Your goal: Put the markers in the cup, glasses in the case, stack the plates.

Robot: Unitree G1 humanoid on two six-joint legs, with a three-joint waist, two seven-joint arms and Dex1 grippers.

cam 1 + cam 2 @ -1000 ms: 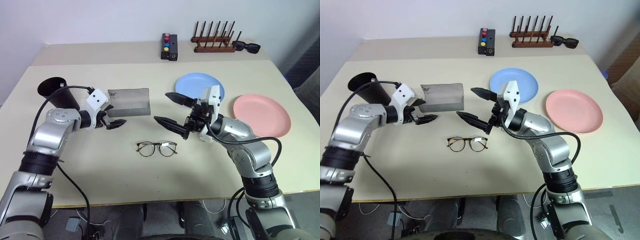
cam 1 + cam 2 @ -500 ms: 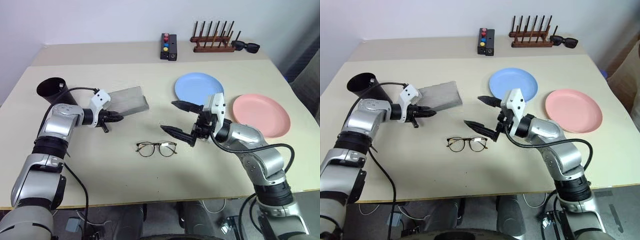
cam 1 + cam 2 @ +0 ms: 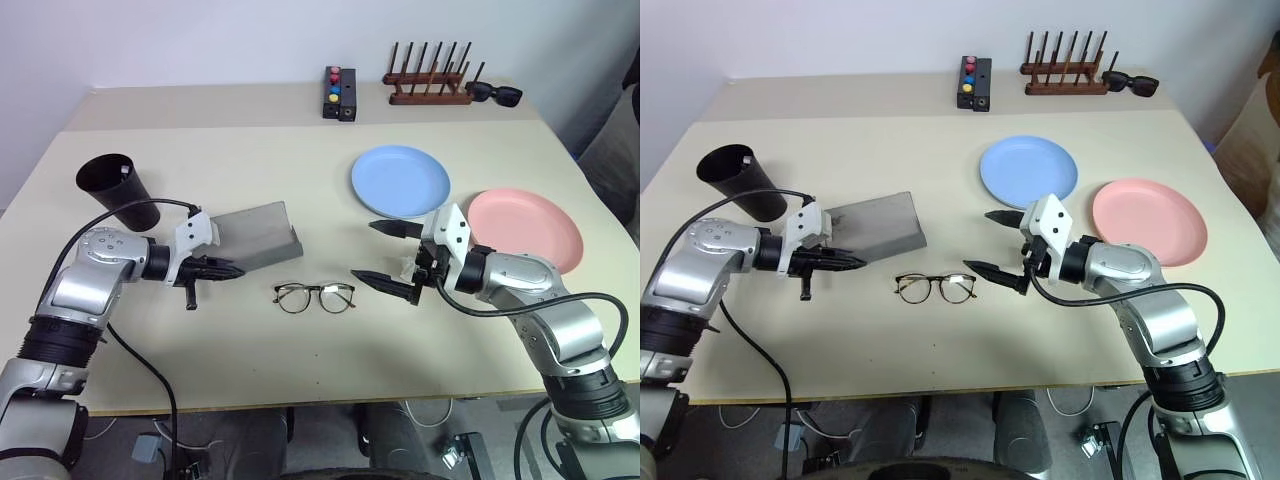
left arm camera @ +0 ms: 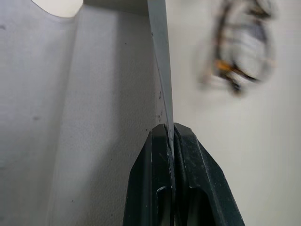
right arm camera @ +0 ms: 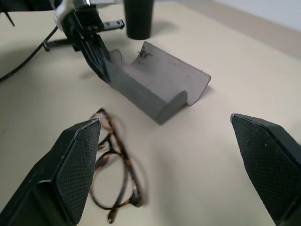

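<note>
The grey case (image 3: 255, 235) lies left of centre, its hollow side up. My left gripper (image 3: 233, 271) is shut on its thin near edge, and the pinch is plain in the left wrist view (image 4: 169, 129). The glasses (image 3: 314, 297) lie on the table just in front of the case. My right gripper (image 3: 365, 251) hovers open to their right, holding nothing. The black cup (image 3: 118, 188) stands at the far left; a pale speck shows at its rim, and I cannot tell whether it is a marker. The blue plate (image 3: 400, 181) and the pink plate (image 3: 524, 230) lie apart at the right.
Along the back stand a black box with coloured buttons (image 3: 338, 93), a wooden peg rack (image 3: 428, 85) and black sunglasses (image 3: 492, 93). The table's near edge runs just below both arms.
My left gripper drew the case nearer while open, swinging it round, and has only just closed on its edge. My right gripper moved right and lower, still open.
</note>
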